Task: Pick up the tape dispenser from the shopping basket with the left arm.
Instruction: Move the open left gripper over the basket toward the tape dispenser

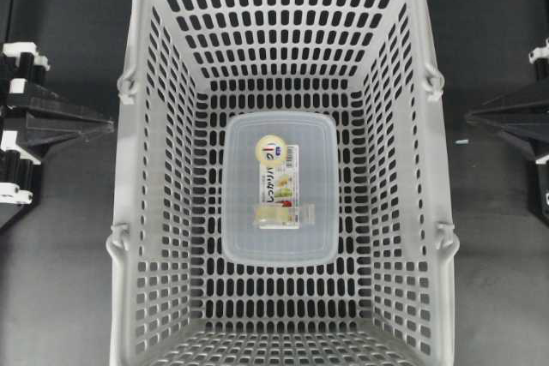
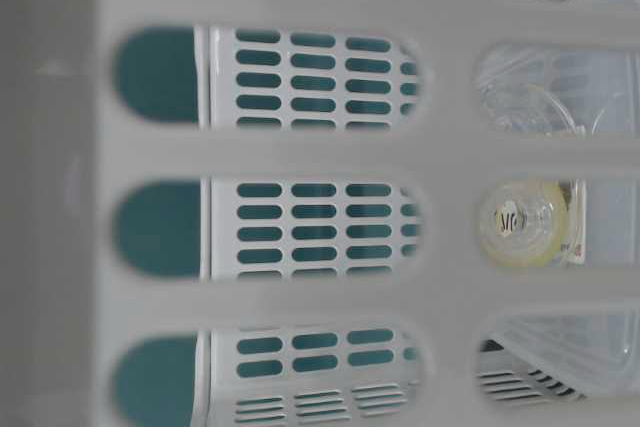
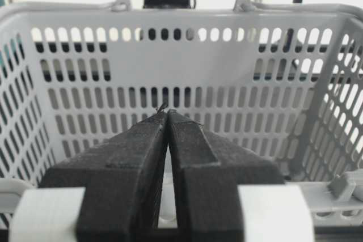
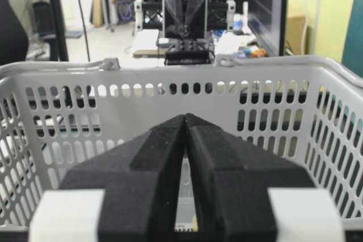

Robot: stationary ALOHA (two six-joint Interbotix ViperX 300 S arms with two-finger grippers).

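Here the bench (image 1: pixel 60 280) is a dark, matte surface filling the overhead view around one big light-grey shopping basket (image 1: pixel 129 212), which takes up the middle of the frame from top to bottom. Behind the basket, in the right wrist view, there is a cluttered workroom with a pale floor, stands and a yellow-green wall at the right edge.

One tape dispenser (image 1: pixel 280 187) sits on a box on the slotted floor of the basket, near the centre of the overhead frame. The box is see-through and rounded, and its long axis runs up and down the picture. Its white label (image 1: pixel 279 186) runs the same way. In the table-level view the dispenser shows only blurred through the slots at the right.

Two arms are in sight, one at each side edge of the overhead frame, both outside the basket and well apart from the dispenser. The left hand (image 3: pixel 168 113) is closed, its black fingers meeting at the tips and holding nothing. The right hand (image 4: pixel 185 116) is likewise closed and empty.
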